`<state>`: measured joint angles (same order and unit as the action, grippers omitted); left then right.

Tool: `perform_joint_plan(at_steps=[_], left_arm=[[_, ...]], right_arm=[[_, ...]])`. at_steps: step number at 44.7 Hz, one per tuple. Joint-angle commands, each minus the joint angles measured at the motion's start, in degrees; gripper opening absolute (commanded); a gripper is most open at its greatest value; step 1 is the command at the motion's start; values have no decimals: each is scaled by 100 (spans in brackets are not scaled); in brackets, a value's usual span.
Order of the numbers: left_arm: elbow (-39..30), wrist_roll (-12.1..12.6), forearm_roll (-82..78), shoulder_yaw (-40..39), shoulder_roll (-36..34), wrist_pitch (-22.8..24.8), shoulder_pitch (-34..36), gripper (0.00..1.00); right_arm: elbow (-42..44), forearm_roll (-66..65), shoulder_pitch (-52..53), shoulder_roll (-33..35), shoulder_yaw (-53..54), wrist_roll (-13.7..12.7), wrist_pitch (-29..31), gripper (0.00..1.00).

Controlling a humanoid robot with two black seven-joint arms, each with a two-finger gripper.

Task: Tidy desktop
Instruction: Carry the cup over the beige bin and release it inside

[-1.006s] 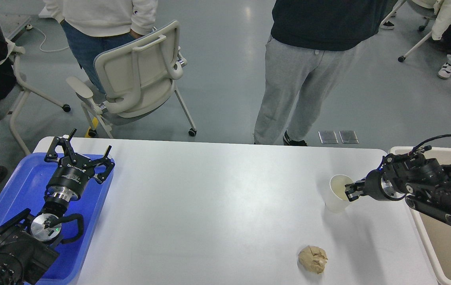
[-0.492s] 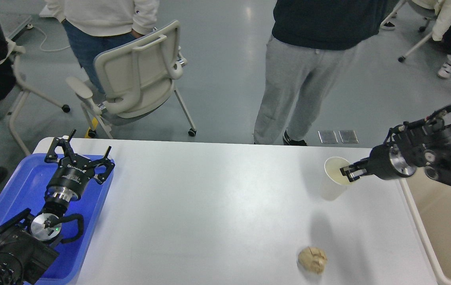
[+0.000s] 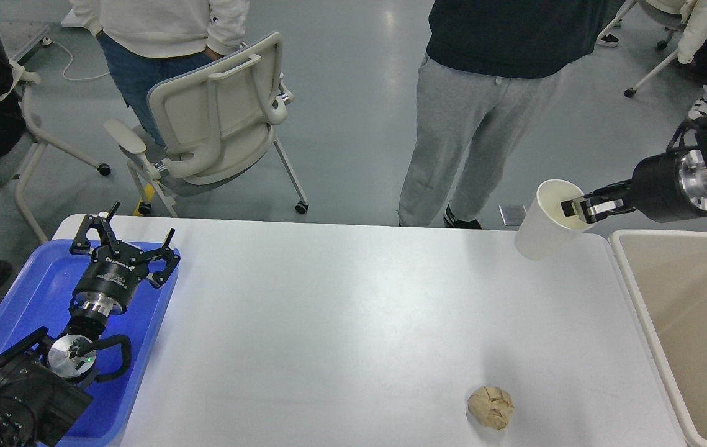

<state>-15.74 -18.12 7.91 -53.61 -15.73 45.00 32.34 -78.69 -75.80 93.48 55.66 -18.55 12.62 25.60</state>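
The white desktop (image 3: pixel 341 323) fills the middle of the head view. My right gripper (image 3: pixel 578 207) is shut on the rim of a white paper cup (image 3: pixel 542 225) and holds it tilted in the air above the desktop's far right corner. A crumpled brown paper ball (image 3: pixel 490 406) lies on the desktop near the front right. My left gripper (image 3: pixel 123 239) is open and empty, fingers spread, above the blue tray (image 3: pixel 36 292) at the left.
A beige bin (image 3: pixel 691 335) stands right of the desktop, open and empty. Beyond the far edge are a beige office chair (image 3: pixel 216 118) and two standing people (image 3: pixel 483 105).
My right gripper has lifted the paper cup off the desktop and carried it up and to the right, toward the bin. The left arm has not moved.
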Motion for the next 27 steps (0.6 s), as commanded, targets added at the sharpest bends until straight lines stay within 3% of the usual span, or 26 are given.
perform_joint_plan(at_steps=[1,14,27], left_arm=[[0,-8,0,0,0,0,0,100],[0,-8,9,0,0,0,0,100],[0,1,0,0,0,0,0,100]], right_arm=[[318,583,-373,498,115,-22,-591,0],[2277,3920,-2043,709,142,13,-1795,0],[4501,7982,-4608,-169,712,-5,-2209,0]])
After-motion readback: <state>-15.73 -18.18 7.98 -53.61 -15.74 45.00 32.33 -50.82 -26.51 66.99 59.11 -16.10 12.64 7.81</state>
